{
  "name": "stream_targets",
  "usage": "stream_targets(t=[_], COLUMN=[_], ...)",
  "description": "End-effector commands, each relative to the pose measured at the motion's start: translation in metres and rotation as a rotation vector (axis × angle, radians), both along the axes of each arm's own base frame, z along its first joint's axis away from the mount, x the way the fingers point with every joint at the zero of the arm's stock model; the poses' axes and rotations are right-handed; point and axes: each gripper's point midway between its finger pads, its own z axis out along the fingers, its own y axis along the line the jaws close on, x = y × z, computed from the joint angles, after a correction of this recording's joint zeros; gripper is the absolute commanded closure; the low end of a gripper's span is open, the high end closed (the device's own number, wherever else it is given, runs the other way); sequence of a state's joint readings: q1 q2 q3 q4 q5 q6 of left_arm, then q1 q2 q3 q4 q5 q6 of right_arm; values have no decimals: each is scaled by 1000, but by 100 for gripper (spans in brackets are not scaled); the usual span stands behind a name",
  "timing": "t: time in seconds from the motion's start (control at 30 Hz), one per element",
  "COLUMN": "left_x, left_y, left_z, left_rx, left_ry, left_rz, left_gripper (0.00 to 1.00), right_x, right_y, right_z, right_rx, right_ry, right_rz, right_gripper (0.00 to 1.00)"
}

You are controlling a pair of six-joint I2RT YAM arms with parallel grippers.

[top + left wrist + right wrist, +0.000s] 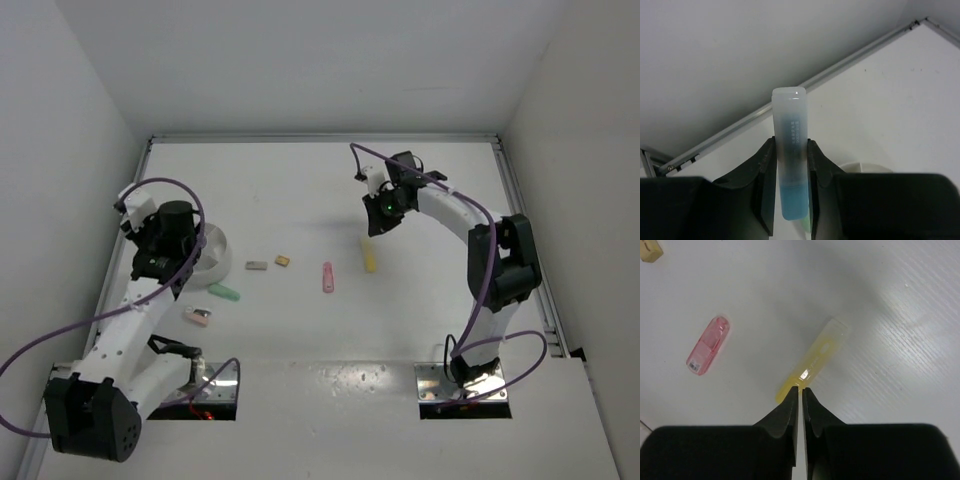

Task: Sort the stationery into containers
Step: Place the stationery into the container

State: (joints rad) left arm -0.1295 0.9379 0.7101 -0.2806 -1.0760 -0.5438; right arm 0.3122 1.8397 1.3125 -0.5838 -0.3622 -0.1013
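Note:
My left gripper (790,170) is shut on a clear blue-tipped pen (790,150) and holds it above the round white bowl (216,262), whose rim shows in the left wrist view (865,166). In the top view the left gripper (158,262) is at the bowl's left side. My right gripper (801,388) is shut and empty, hovering above the yellow marker (812,360); in the top view it (378,228) is above that marker (370,257). A pink marker (327,277) (708,345), a green marker (224,293), a grey block (256,266), a tan block (283,261) (650,250) and a pink block (198,316) lie on the table.
White walls enclose the table on three sides. A metal rail (805,85) runs along the wall foot by the left gripper. The arm bases (200,385) (465,385) stand at the near edge.

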Motion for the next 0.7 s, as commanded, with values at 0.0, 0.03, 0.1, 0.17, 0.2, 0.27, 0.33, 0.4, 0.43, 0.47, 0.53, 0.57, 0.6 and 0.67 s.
stream_targets(t=[0.0, 0.03, 0.1, 0.17, 0.2, 0.27, 0.33, 0.4, 0.43, 0.47, 0.53, 0.57, 0.6, 0.67], left_x=[13, 13, 17, 24, 27, 34, 41, 49, 51, 53, 57, 60, 61, 65], left_y=[18, 18, 21, 20, 20, 18, 20, 18, 18, 18, 18, 18, 18, 16], left_z=[27, 26, 17, 15, 12, 10, 7, 8, 4, 4, 0, -6, -9, -8], left_rx=[38, 41, 37, 34, 41, 45, 49, 46, 52, 53, 52, 52, 52, 44], left_ry=[-146, -152, -167, -182, -181, -171, -159, -167, -148, -146, -136, -122, -113, -131], left_rz=[40, 39, 30, -9, -12, -35, -37, -50, -52, -52, -52, -53, -53, -61], left_gripper=[100, 100, 100, 100, 100, 100, 100, 100, 100, 100, 100, 100, 100, 100], right_x=[4, 4, 4, 4, 4, 2, 2, 2, 2, 2, 2, 2, 2, 2], right_y=[3, 3, 3, 3, 3, 2, 2, 2, 2, 2, 2, 2, 2, 2], right_z=[16, 16, 16, 16, 16, 13, 13, 13, 13, 13, 13, 13, 13, 13], right_rx=[14, 14, 14, 14, 14, 11, 11, 11, 11, 11, 11, 11, 11, 11], right_ry=[-60, -60, -60, -60, -60, -52, -52, -52, -52, -52, -52, -52, -52, -52], right_rz=[4, 4, 4, 4, 4, 4, 4, 4, 4, 4, 4, 4, 4, 4], right_gripper=[93, 93, 93, 91, 91, 90, 89, 86, 86, 85, 83, 83, 82, 82])
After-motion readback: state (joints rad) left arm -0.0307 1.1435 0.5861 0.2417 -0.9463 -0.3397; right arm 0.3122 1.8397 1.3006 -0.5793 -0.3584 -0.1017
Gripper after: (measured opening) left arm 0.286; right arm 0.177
